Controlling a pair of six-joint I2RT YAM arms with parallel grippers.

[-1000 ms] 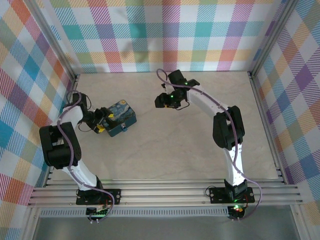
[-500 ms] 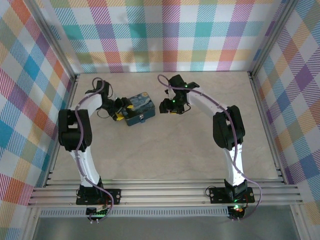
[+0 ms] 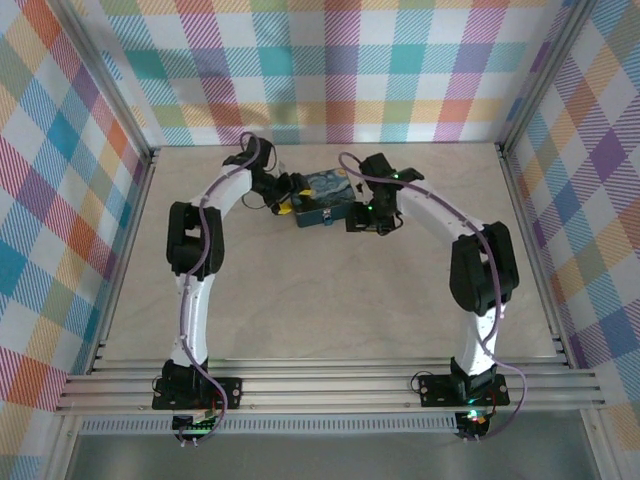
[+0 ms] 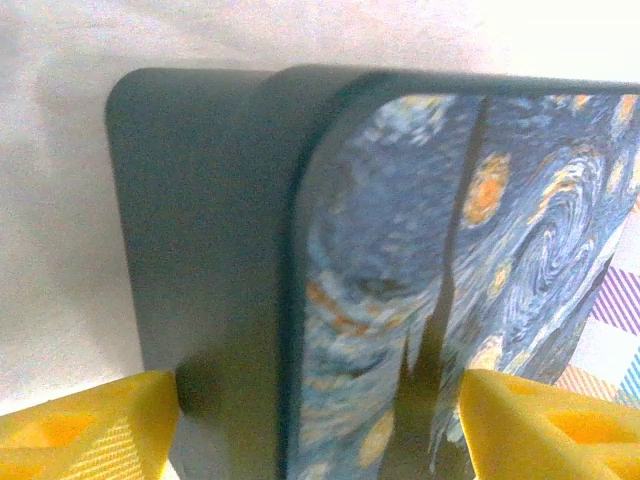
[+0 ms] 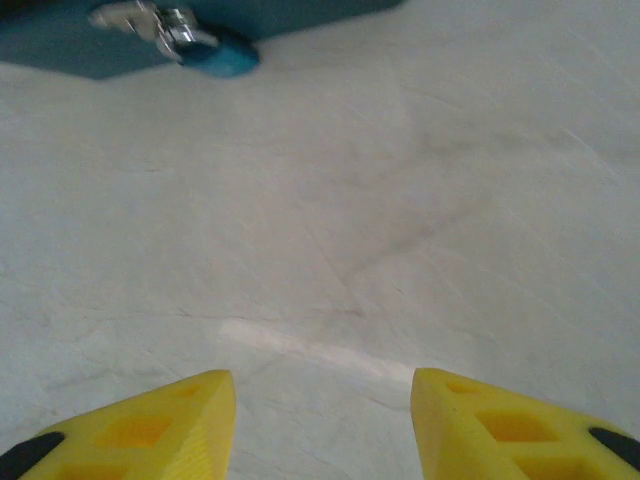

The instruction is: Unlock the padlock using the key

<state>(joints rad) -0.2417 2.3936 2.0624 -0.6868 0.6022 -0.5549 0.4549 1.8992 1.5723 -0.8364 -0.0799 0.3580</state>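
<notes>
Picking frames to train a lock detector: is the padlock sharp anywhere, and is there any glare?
Right wrist view: the padlock sits at the top edge, soft and cropped. Left wrist view: the painted box looms close and slightly blurred, with the background at the top right blown out white. Top external view: evenly lit and sharp, but the padlock is tiny there.

Overhead view bright, even, sharp; wrist views soft, close box [image 4: 380, 280] blurred, glare top right
</notes>
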